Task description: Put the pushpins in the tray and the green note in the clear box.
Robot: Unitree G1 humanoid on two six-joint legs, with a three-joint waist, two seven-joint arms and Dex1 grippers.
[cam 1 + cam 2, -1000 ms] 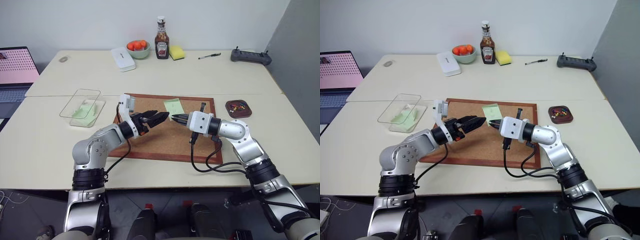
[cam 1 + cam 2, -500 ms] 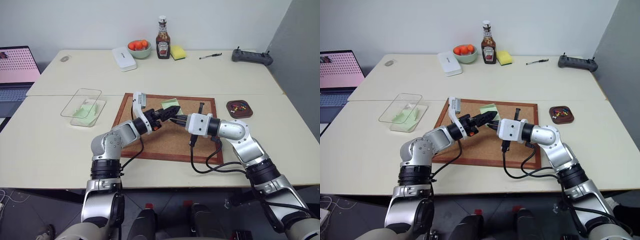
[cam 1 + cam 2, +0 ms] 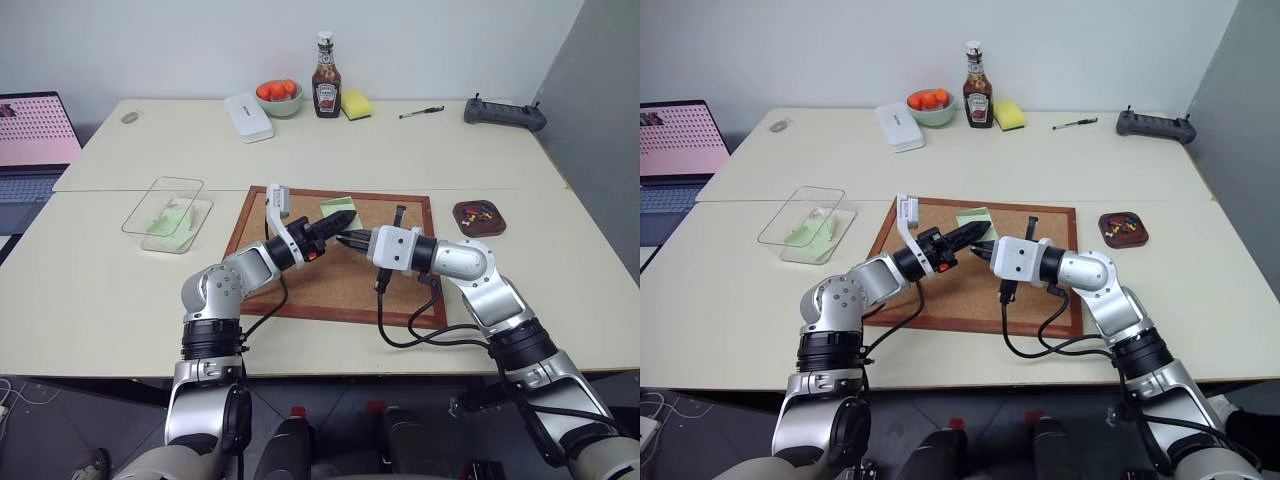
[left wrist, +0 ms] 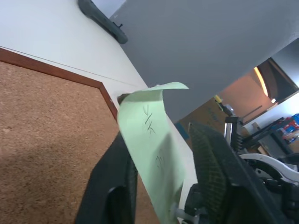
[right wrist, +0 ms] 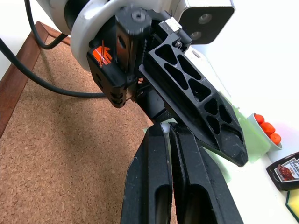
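- The left claw (image 3: 342,219) has narrowed from wide open around the green note (image 4: 154,140); whether it pinches yet, I cannot tell.
- The right claw (image 3: 350,238) stays clenched on the note's lower edge, above the cork board (image 3: 300,280) mid-surface.
- Judgement: a claw-to-claw handover toward the clear box (image 3: 165,212) near the left edge.

Along the table's (image 3: 300,160) far edge you had a white case (image 3: 246,117), a green bowl of orange fruit (image 3: 277,97), a ketchup bottle (image 3: 324,64) and a yellow sponge (image 3: 353,105) close together. Toward the far right corner lay a pen (image 3: 418,113) and a dark controller (image 3: 503,113). A cork board (image 3: 340,262) sat near the front edge, a laptop (image 3: 30,140) off the left edge.
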